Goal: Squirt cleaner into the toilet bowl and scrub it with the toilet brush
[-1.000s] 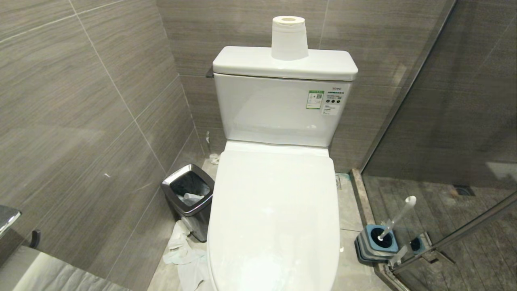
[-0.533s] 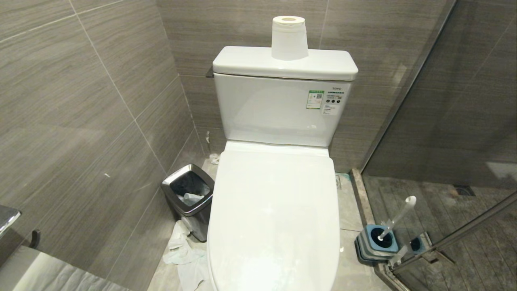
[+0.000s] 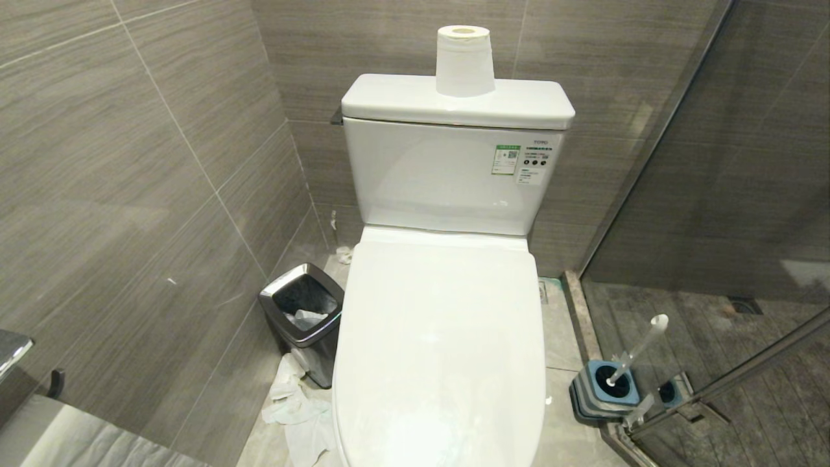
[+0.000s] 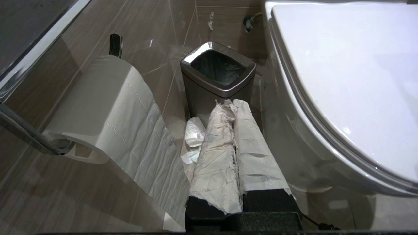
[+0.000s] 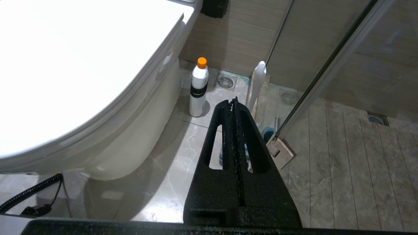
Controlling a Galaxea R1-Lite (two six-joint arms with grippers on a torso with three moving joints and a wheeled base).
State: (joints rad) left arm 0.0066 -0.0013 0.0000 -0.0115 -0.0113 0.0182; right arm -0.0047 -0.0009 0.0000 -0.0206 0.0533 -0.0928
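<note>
The toilet bowl (image 3: 441, 337) stands in the middle of the head view with its white lid down over the seat, so the basin is not visible; behind it the tank (image 3: 447, 175) carries a green sticker, and a roll of toilet paper (image 3: 463, 59) stands upright on the tank cover; on the robot's left of the toilet a small steel-rimmed bin (image 3: 305, 318) stands on the floor, with crumpled paper (image 3: 295, 408) lying beside it; on the robot's right the toilet brush (image 3: 635, 350) leans tilted in its square blue-and-grey holder (image 3: 603, 389), close to the glass shower partition (image 3: 726, 194); neither arm shows in the head view; in the left wrist view the left gripper (image 4: 232, 103) has its fingers pressed together, both wrapped in white paper, holding nothing, pointing toward the bin between the toilet and a wall-mounted paper roll (image 4: 107, 107); in the right wrist view the right gripper (image 5: 233, 101) is also closed on nothing, its black fingers together above the floor beside the toilet; just past it stands a white bottle with an orange cap (image 5: 198, 88), upright near the base of the toilet, and the white tip of the brush handle is seen beside the glass door frame.
</note>
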